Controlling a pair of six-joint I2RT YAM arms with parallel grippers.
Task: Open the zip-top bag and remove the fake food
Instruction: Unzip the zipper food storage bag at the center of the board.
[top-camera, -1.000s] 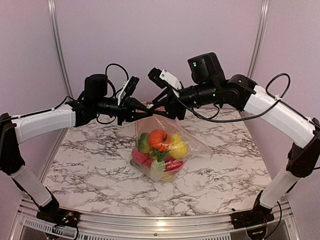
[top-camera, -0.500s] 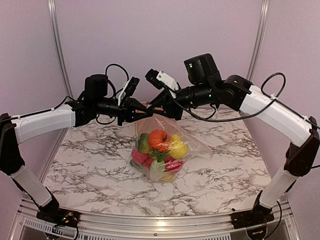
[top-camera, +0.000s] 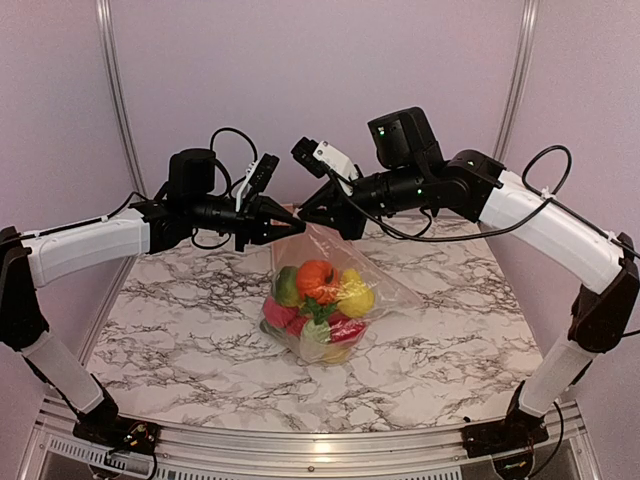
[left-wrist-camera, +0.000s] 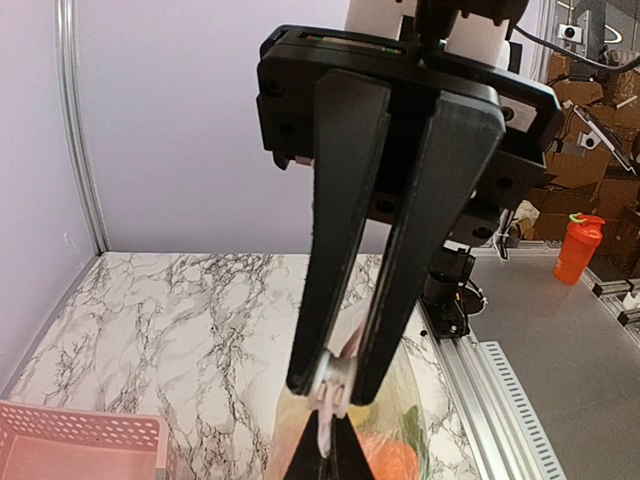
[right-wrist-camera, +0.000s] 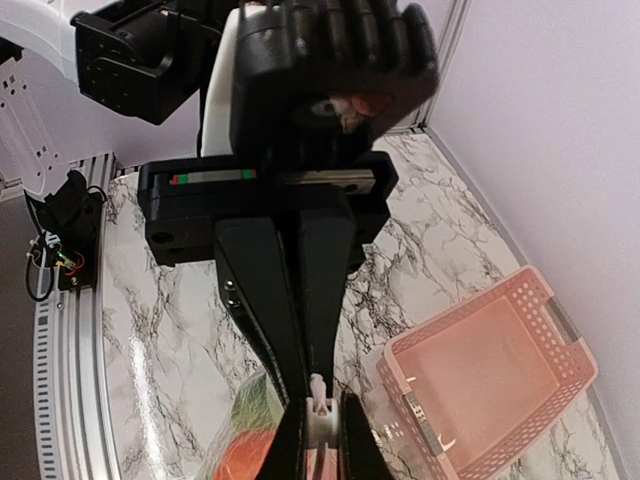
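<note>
The bag (top-camera: 384, 288) sits mid-table (top-camera: 180, 330), its bottom resting on the marble and its top edge drawn up to where our two grippers meet above it. It is thin, clear, crinkly film: soft, near weightless in itself, and likely slippery between the pads. We judge the stiffer zip strip along the top edge to be the only sound place to take hold, one side per gripper, so that pulling apart parts the seal rather than stretching the film.

The food (top-camera: 318, 278) is heaped in the bottom of the bag: an orange piece on top, yellow and green beside it, red pieces lower down. These look hard, glossy and light. They should roll freely once the mouth gapes, and their weight is what anchors the bag.

Our left gripper (left-wrist-camera: 335, 385) is clenched on a white tab of the bag's top edge. Our right gripper (right-wrist-camera: 318, 415) is pinched on a white bit of that same edge, just beside the left.

The pink basket (right-wrist-camera: 490, 450) shows clearly only in the wrist views. It stands on the table apart from the bag, and nothing is visible inside it.
</note>
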